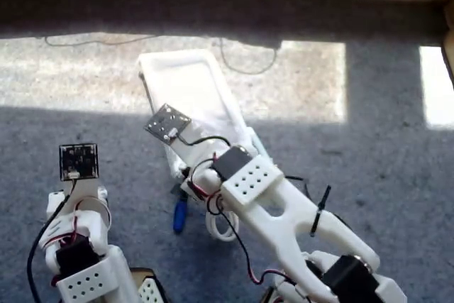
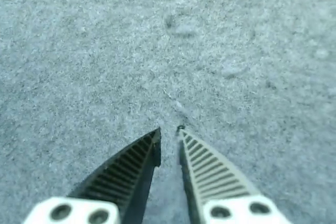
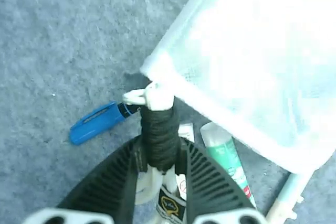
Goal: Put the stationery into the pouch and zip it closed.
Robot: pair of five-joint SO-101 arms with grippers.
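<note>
Right wrist view puts you right over the pouch (image 3: 252,61), a white mesh one lying flat on the grey carpet (image 3: 47,30). One of its corners sits just beside the right gripper (image 3: 160,145). That pincer is clamped on the pouch's zip pull, black round the middle and white at the tip, and the tip sits right at the pouch's corner, though I cannot tell whether they touch. A blue pen (image 3: 97,121) lies on the carpet close by the zip pull, outside the pouch. A green-and-white tube (image 3: 226,156) lies on the other side of the gripper, one end at the pouch's edge.

From the high view, the pouch (image 1: 188,90) lies a little up and left of the middle, its long side tilted from about 11 o'clock to 5 o'clock, partly in a band of sunlight. The right arm (image 1: 284,204) comes in from 5 o'clock and ends at the pouch's near end. The blue pen (image 1: 179,216) lies at 6 o'clock from the pouch, just left of that arm. The left arm (image 1: 81,246) stands at 8 o'clock, well apart from the pouch.

In the left wrist view, the left gripper (image 2: 169,131) hangs over bare carpet, its two fingers a narrow gap apart and holding nothing.

A thin cable (image 1: 241,69) trails on the carpet at 12 o'clock, just past the pouch's far end.
</note>
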